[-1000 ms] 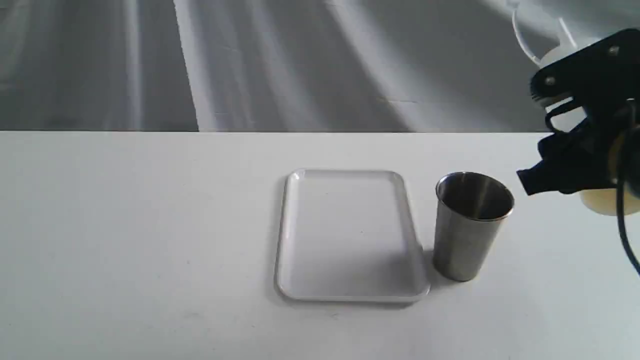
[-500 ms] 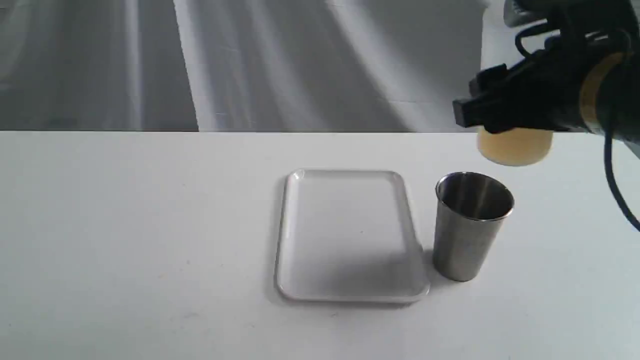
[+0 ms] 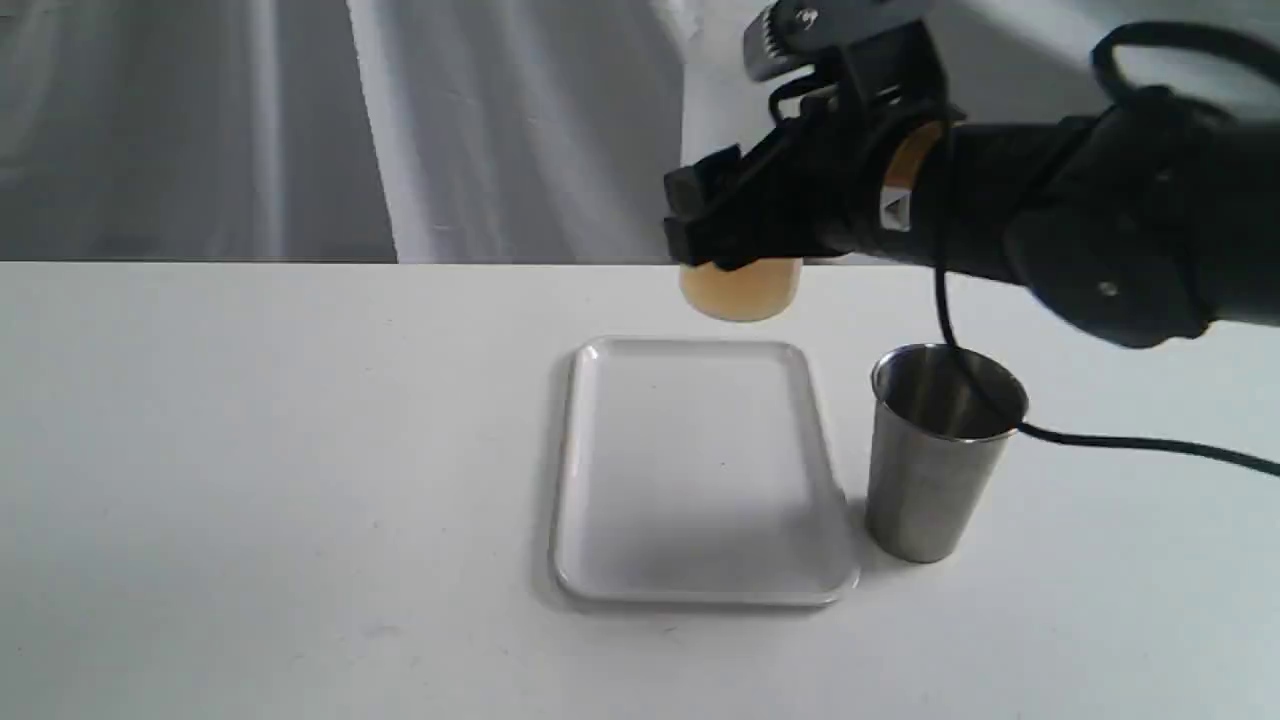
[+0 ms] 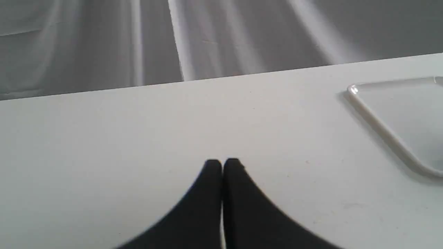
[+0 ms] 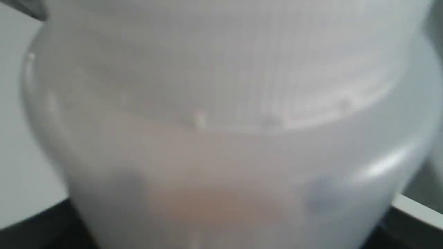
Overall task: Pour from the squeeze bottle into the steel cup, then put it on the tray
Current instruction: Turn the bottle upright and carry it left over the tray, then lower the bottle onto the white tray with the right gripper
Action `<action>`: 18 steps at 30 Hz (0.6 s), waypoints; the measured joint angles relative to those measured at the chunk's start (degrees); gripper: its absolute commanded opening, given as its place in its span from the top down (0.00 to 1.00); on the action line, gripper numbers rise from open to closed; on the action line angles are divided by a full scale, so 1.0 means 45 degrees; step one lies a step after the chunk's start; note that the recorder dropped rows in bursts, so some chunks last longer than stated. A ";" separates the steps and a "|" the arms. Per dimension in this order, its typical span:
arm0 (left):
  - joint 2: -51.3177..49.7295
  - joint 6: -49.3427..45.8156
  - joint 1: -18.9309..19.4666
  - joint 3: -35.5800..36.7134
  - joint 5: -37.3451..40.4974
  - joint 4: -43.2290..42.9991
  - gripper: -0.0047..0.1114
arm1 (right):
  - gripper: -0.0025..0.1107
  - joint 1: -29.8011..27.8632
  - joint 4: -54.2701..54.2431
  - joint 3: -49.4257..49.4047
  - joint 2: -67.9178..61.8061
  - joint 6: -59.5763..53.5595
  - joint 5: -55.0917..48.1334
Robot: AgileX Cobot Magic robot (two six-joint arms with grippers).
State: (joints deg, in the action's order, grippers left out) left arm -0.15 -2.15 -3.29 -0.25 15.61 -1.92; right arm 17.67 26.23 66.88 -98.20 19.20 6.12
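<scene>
Where the right arm reaches in from the right and crosses past the middle of the scene, its tool (image 3: pixel 735 225) is clenched around the squeeze bottle (image 3: pixel 740 292), gripping it about mid-body with a black finger on either side. The bottle hangs in the air, roughly upright, and only its lower end shows below the fingers in the exterior view, holding amber liquid. In the right wrist view the bottle (image 5: pixel 221 138) fills nearly the whole frame, a blurred whitish wall with an orange tint low down and the dark tool parts at the corners. The bottle's base is off the counter (image 3: pixel 250 450) and sits over or just beyond the far edge of the tray (image 3: pixel 700 470); which of the two cannot be told. The tray lies flat near the middle of the counter with nothing on it. Just to its right, by the near right corner, the steel cup (image 3: pixel 935 470) stands upright on the counter, well to the right of the bottle and lower than it. A black cable (image 3: pixel 1100 440) from the arm droops across the cup's mouth and runs off to the right. The left tool (image 4: pixel 221 164) is clenched on nothing, fingers pressed together, low above bare counter, with a corner of the tray (image 4: pixel 380 127) off to its right. A grey curtain (image 3: pixel 500 120) hangs behind the counter's far edge.
</scene>
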 measured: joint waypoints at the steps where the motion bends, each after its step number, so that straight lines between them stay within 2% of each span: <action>1: 0.0000 0.0000 0.0000 0.0000 0.0000 0.0000 0.96 | 0.84 0.0110 -0.0467 0.0000 -0.0304 -0.0678 0.0183; 8: 0.0000 0.0000 0.0000 0.0000 0.0000 0.0000 0.96 | 0.84 0.0732 -0.2714 0.0000 -0.2186 -0.2989 0.1364; 18: 0.0000 0.0000 0.0000 0.0000 0.0000 0.0000 0.96 | 0.84 0.0794 -0.5319 0.0000 -0.3947 -0.5469 0.2980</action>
State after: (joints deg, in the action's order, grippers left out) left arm -0.15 -2.15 -3.29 -0.25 15.61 -1.92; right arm 21.24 2.30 66.88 -115.96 -5.41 19.54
